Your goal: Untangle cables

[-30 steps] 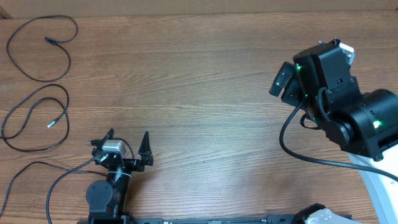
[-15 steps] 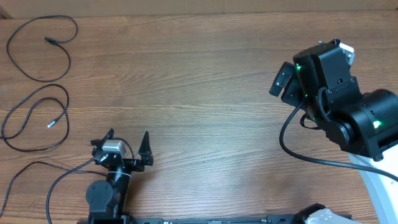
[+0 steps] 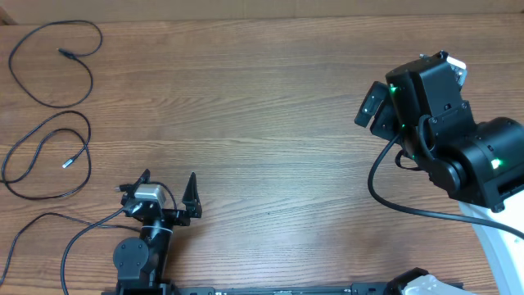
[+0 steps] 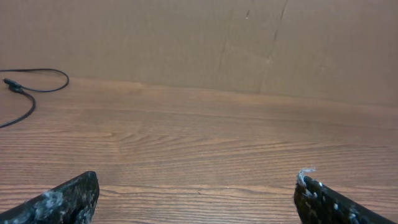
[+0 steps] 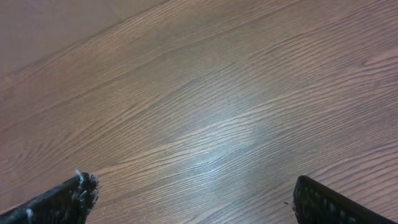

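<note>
Two thin black cables [image 3: 67, 54] lay in separate loose loops at the left edge of the wooden worktop [image 3: 262, 123], each ending in a small plug. The left gripper [image 3: 168, 182] and right gripper [image 5: 193, 182] both stood wide apart, holding nothing.

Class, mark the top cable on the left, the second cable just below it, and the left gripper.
The top cable [image 3: 65, 53], overhead view, on its plug end.
The second cable [image 3: 67, 163], overhead view, on its silver plug tip.
The left gripper [image 3: 168, 177], overhead view, midway between its open jaws.
</note>
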Available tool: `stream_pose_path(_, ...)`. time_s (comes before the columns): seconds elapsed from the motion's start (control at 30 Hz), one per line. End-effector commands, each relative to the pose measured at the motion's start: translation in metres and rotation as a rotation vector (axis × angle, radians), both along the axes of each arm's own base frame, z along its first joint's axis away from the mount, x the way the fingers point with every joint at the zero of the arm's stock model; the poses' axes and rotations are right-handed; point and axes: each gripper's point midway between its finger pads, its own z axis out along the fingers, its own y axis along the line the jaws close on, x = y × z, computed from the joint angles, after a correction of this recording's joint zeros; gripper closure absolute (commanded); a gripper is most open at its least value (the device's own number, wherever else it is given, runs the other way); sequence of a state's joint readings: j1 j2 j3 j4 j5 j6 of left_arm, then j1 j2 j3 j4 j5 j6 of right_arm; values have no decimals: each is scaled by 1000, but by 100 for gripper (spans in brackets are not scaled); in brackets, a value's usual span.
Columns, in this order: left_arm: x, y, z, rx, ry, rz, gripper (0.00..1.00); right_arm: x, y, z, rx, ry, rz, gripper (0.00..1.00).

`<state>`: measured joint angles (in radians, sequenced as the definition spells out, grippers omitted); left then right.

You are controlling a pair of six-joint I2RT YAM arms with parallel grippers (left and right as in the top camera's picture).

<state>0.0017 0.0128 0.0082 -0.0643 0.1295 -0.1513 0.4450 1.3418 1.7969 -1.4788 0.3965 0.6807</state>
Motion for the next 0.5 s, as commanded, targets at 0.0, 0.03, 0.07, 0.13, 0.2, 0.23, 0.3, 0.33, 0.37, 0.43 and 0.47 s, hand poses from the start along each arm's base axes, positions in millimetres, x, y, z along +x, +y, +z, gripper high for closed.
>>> stream_pose_path(0.0,0,2,-1,-6,0,11,0,0,-3,1,-1,-8,-16,0)
stream_pose_path(0.03,0,2,-1,-6,0,11,0,0,-3,1,-1,-8,-16,0)
stream_pose_path(0.07,0,2,-1,-6,0,11,0,0,-3,1,-1,-8,-16,0)
stream_pose_path(0.13,0,2,-1,-6,0,11,0,0,-3,1,-1,-8,-16,0)
stream_pose_path(0.2,0,2,-1,-6,0,11,0,0,-3,1,-1,-9,-16,0)
stream_pose_path(0.23,0,2,-1,-6,0,11,0,0,-3,1,0,-9,-16,0)
stream_pose_path(0.3,0,2,-1,-6,0,11,0,-2,-4,3,1,-16,-15,0)
stream_pose_path(0.33,0,2,-1,-6,0,11,1,-4,-5,4,-7,-15,-5,0)
stream_pose_path(0.37,0,2,-1,-6,0,11,1,-6,-8,6,-12,-22,-10,0)
stream_pose_path(0.43,0,2,-1,-6,0,11,1,-10,-20,13,-39,-48,-39,0)
stream_pose_path(0.47,0,2,-1,-6,0,11,1,-14,-26,16,-38,-55,-53,0)
